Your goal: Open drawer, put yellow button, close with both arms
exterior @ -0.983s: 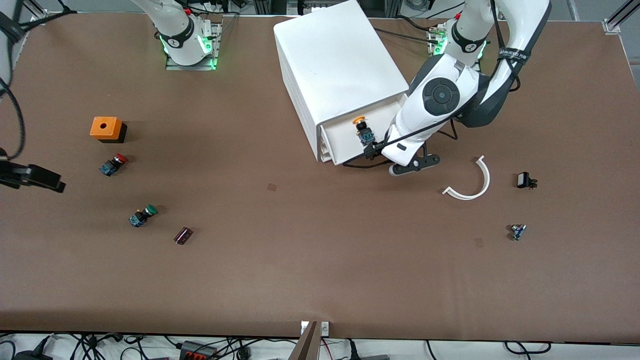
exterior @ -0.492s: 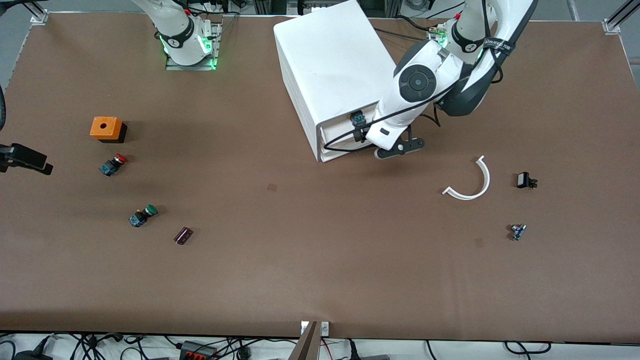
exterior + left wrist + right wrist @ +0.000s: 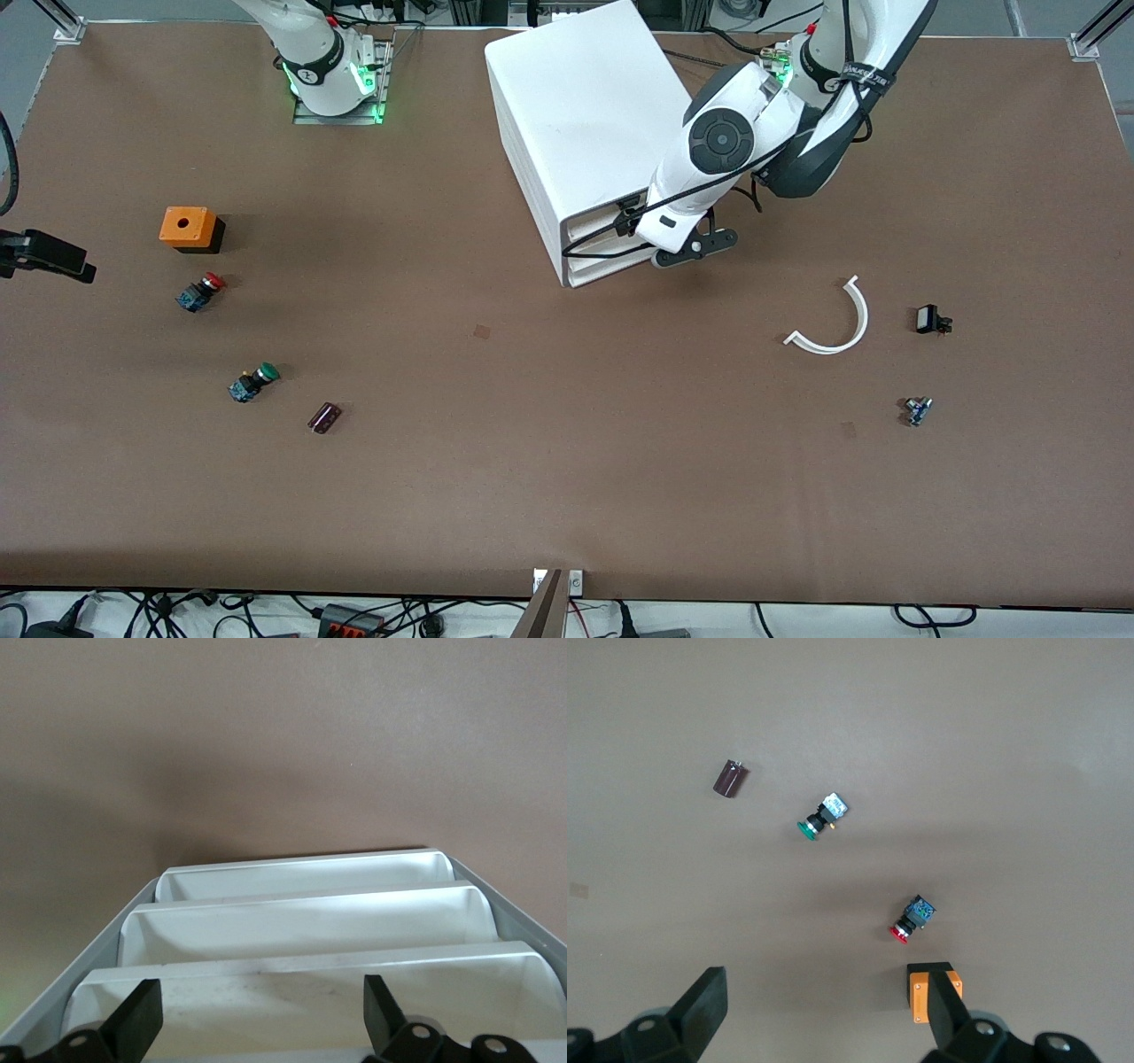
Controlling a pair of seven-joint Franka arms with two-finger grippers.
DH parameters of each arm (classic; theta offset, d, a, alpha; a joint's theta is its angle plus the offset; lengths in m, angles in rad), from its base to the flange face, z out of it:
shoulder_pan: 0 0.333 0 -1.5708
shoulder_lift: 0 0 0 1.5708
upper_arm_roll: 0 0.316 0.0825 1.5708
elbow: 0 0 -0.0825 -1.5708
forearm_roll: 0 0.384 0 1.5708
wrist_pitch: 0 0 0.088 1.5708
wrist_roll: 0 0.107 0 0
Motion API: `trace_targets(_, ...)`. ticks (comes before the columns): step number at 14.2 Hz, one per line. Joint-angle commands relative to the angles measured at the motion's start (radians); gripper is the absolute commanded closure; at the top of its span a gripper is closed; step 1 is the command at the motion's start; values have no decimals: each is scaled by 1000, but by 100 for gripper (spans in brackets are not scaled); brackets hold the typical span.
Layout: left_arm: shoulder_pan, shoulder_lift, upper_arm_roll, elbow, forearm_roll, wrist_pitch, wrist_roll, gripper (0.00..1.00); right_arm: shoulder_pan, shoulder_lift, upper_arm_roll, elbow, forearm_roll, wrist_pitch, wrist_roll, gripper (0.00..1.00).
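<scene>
The white cabinet [image 3: 585,106] stands between the two bases. Its uppermost drawer [image 3: 595,226] is pushed in, its front about level with the three lower ones. My left gripper [image 3: 640,232] is at that drawer's front, open and empty. In the left wrist view the gripper [image 3: 257,1028] has its fingers [image 3: 133,1028] spread across the drawer front [image 3: 301,992]. The yellow button is hidden. My right gripper [image 3: 49,255] hangs high over the right arm's end of the table, open and empty. It also shows in the right wrist view [image 3: 824,1019].
Toward the right arm's end lie an orange box [image 3: 188,228], a red-capped button [image 3: 200,291], a green-capped button [image 3: 252,382] and a dark cylinder [image 3: 324,416]. Toward the left arm's end lie a white curved strip [image 3: 837,323], a small black part [image 3: 928,319] and a small blue part [image 3: 917,410].
My left gripper has pushed the open top drawer into the cabinet, and the yellow button has gone out of sight with it. The right gripper has shifted slightly.
</scene>
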Motion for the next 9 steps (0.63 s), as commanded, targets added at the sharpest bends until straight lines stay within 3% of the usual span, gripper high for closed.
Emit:
trace_targets(1,11,-33,-19,-23,-27,-26,-8,0,-9,-110,15,-175,-23,98,27,0)
trace_targets(4,10,-33,-30,-20,-33,-27,-7,0,-6,-156,17,-245,-24,145,27,0)
trace_targets(9,30,-46,-19,29,-6,-58,13,0,-6,-158,18,-236,-24,117,10,0)
